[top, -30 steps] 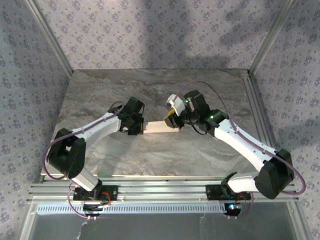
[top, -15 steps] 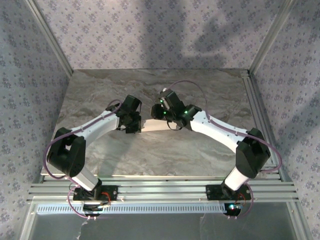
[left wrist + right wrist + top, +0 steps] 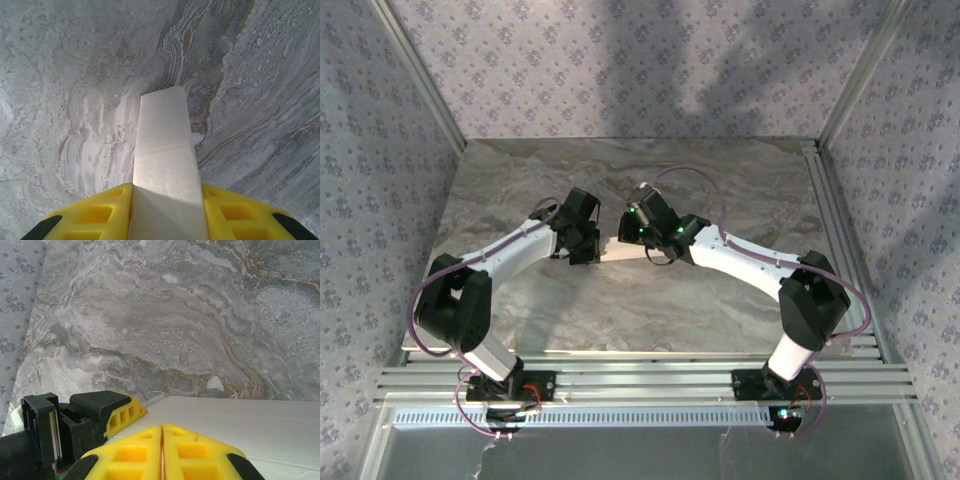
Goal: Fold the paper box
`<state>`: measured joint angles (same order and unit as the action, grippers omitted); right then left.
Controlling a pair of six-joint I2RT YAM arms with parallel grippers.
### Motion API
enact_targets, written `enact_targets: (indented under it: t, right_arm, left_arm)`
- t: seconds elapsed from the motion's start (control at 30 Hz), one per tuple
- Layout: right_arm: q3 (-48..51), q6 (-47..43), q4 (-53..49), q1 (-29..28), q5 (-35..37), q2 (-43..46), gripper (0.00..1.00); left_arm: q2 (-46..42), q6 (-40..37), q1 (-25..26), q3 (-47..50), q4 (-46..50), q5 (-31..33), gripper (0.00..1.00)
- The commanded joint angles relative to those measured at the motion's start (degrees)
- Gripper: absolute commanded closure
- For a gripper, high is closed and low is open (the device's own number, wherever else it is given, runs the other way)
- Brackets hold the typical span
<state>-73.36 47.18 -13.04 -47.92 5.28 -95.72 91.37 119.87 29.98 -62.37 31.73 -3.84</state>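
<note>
While the left tool (image 3: 166,192) stays clamped on the paper box (image 3: 162,135), the right tool (image 3: 162,429) has slid left and closed.

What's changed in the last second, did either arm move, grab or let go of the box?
The right pincer swung left along the paper box, from its right end toward the left pincer, and closed; its fingers now meet with nothing between them. The left pincer stayed clamped on the box's left end, and the box shifted slightly left.
</note>
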Motion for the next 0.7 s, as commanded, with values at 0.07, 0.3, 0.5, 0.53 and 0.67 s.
enact_targets:
  t: [0.07, 0.3, 0.5, 0.53, 0.67]
  right_arm:
    - [1.8, -0.1, -2.4, 0.3, 2.4, -2.7, 0.91]
    - [3.8, -7.8, -1.6, 0.0, 6.8, 6.5, 0.67]
    - [9.1, -22.7, -7.3, 5.6, 6.4, 19.7, 0.58]
    - [9.9, -23.9, -9.2, 7.4, 5.9, 20.8, 0.61]
    - [14.7, -27.5, -12.7, 16.5, -3.5, 23.2, 0.65]
  left_arm:
    - [3.0, 4.9, -0.6, 0.6, 6.3, 0.9, 0.77]
    - [3.1, 4.7, -0.9, 0.5, 6.4, 0.9, 0.78]
    - [3.0, 3.8, -1.6, 0.1, 6.8, 0.8, 0.78]
    - [3.1, 3.6, -1.7, 0.0, 6.8, 0.8, 0.78]
    - [3.3, 3.1, -1.9, -0.3, 6.8, 0.7, 0.78]
